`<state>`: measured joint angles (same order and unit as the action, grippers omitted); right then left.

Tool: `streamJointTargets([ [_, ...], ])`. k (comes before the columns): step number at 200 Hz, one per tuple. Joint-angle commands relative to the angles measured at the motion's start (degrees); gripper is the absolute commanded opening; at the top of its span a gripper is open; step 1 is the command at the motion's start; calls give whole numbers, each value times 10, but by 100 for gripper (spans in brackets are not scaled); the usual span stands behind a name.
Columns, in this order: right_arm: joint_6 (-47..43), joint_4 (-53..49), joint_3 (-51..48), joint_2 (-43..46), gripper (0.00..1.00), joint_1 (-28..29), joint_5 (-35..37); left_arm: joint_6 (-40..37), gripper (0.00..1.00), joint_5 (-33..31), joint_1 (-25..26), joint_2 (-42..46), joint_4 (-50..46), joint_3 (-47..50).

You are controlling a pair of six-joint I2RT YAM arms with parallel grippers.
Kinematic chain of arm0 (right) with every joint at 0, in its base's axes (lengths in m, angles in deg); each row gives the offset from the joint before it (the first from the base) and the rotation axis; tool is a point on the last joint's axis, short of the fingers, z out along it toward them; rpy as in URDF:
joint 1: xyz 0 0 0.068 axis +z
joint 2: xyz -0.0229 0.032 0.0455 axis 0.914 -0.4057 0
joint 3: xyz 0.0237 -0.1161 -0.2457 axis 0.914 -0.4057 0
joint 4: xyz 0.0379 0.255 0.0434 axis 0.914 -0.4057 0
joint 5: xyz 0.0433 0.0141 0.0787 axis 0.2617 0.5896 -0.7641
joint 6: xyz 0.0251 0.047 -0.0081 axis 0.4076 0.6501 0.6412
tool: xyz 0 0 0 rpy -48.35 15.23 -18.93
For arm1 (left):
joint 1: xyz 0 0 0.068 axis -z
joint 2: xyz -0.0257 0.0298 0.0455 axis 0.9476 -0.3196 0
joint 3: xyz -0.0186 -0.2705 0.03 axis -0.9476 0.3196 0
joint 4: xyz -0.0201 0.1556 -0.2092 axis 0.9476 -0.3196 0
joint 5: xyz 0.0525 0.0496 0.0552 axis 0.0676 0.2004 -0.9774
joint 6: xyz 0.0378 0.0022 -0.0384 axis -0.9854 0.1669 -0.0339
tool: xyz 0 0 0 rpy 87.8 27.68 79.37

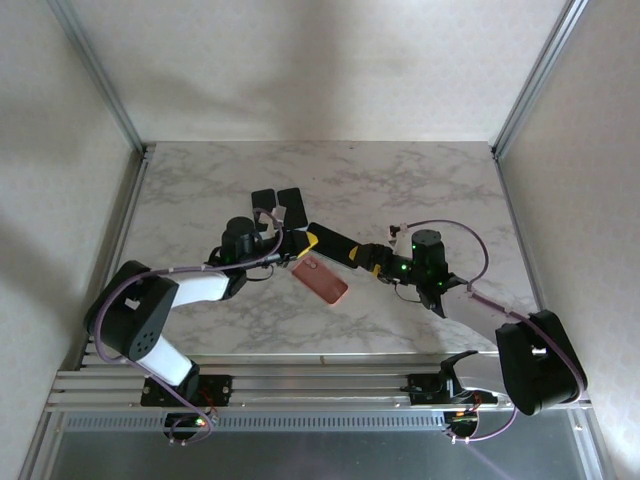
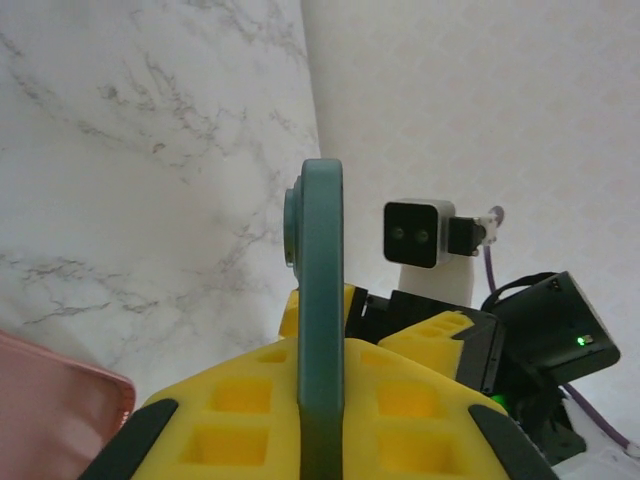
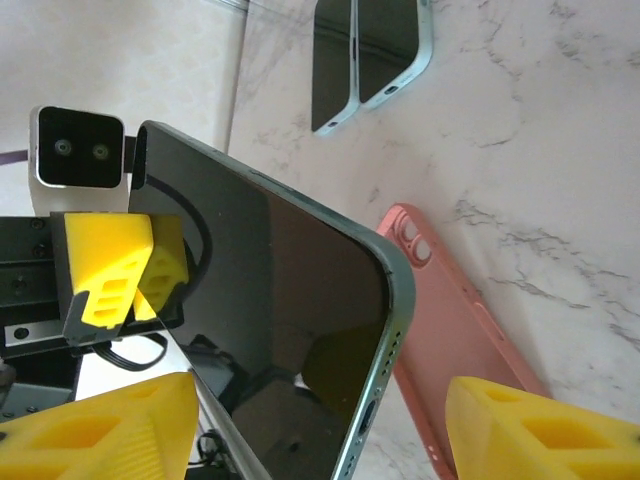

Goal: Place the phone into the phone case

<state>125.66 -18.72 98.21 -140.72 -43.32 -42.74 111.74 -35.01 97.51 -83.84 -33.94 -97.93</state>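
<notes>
Two spare phones (image 1: 290, 205) beyond, pink case (image 1: 322, 279) beneath held phone (image 1: 335, 245)

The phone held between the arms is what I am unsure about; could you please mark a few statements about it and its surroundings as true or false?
1. The left gripper is shut on the teal phone. True.
2. The phone already sits in the pink case. False: the case lies on the table, while the phone is held in the gripper.
3. Two more phones lie side by side farther back on the table. True.
4. The right gripper is clamped on the pink case. False: its fingers stand apart on either side of the held phone, and nothing touches the case.
</notes>
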Motion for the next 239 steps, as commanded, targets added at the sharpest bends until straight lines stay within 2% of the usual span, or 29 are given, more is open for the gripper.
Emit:
streamJointTargets([
  [1,15,47,-5,-4,64,-3,-22,24,0,-4,12,14,62,4],
  [137,36,73,29,-34,47,-2,-43,53,0,-2,32,-26,128,23],
  [165,43,79,31,-36,30,-2,-45,42,0,-5,33,-26,112,23],
  [189,50,80,29,-29,9,-1,-41,20,0,-16,33,-22,75,16],
  [206,50,64,29,-15,0,0,-34,1,15,-29,34,-19,45,8],
  [214,47,53,31,-7,0,1,-32,-3,21,-34,34,-18,40,8],
  [239,42,27,31,13,0,8,-29,-11,33,-48,34,-19,30,2],
])
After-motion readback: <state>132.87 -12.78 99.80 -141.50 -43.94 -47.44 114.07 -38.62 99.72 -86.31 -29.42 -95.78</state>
